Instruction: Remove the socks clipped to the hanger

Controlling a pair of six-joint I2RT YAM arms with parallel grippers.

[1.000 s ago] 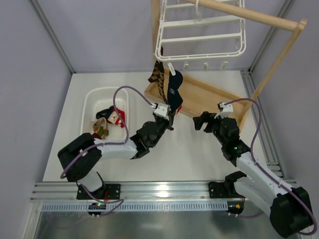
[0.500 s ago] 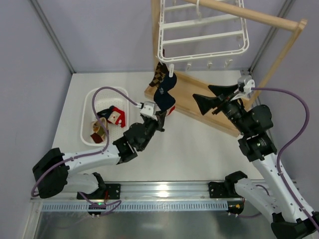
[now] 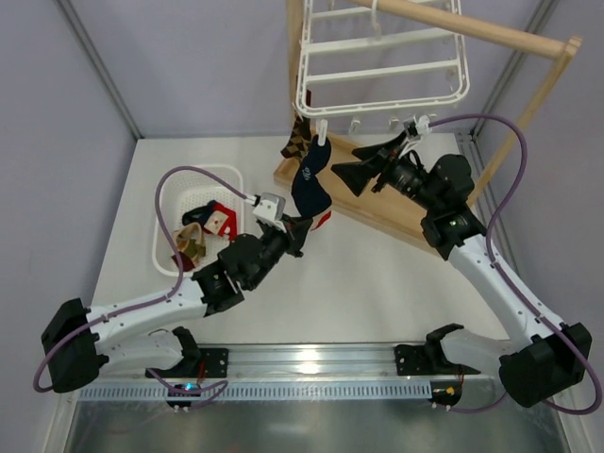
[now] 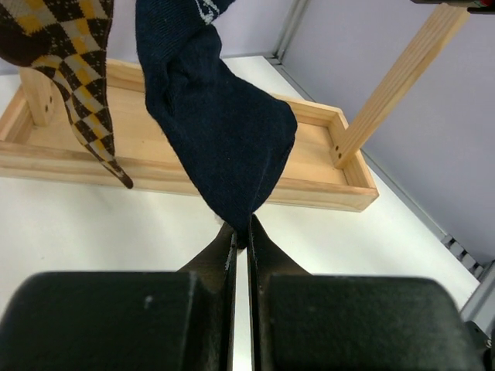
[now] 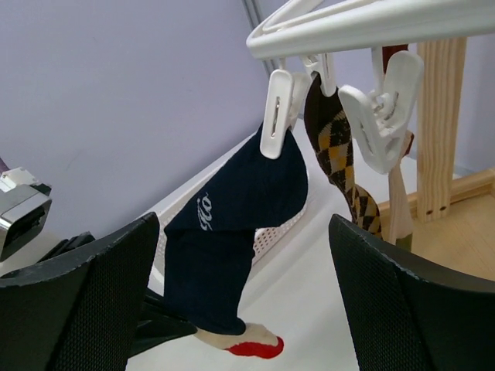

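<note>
Top view, hanger: the white hanger [image 3: 377, 66] hangs from the rail of the wooden stand [image 3: 477, 30], at the far side of the table [image 3: 377, 293].
Top view, socks: a navy sock [image 3: 310, 184] and an argyle sock [image 3: 299, 142] hang clipped at the hanger's near left corner. Other loose socks [image 3: 203, 226] lie in the white basket [image 3: 168, 193] at the left.
Top view, left gripper: the left gripper [image 3: 300, 225] reaches up from the left, and its jaws are pressed together on the lower end of the navy sock.
Top view, right gripper: the right gripper [image 3: 344, 166] is raised just right of the navy sock, apart from it. Its jaws are spread wide and hold nothing.
Left wrist view, grip: the fingertips [image 4: 232, 236] meet with only a slit between them and pinch the bottom tip of the navy sock [image 4: 224, 131].
Left wrist view, surroundings: the argyle sock [image 4: 73, 62] dangles free at the left, in front of the stand's tray base [image 4: 309, 166].
Right wrist view, clips: a white clip [image 5: 277, 112] on the hanger rim [image 5: 363, 27] holds the top of the navy sock [image 5: 232, 232]. The argyle sock [image 5: 336, 154] hangs behind it, and a nearer clip [image 5: 383, 116] hangs at the right.
Right wrist view, jaws: both fingers [image 5: 77, 301] stand far apart and bare.
</note>
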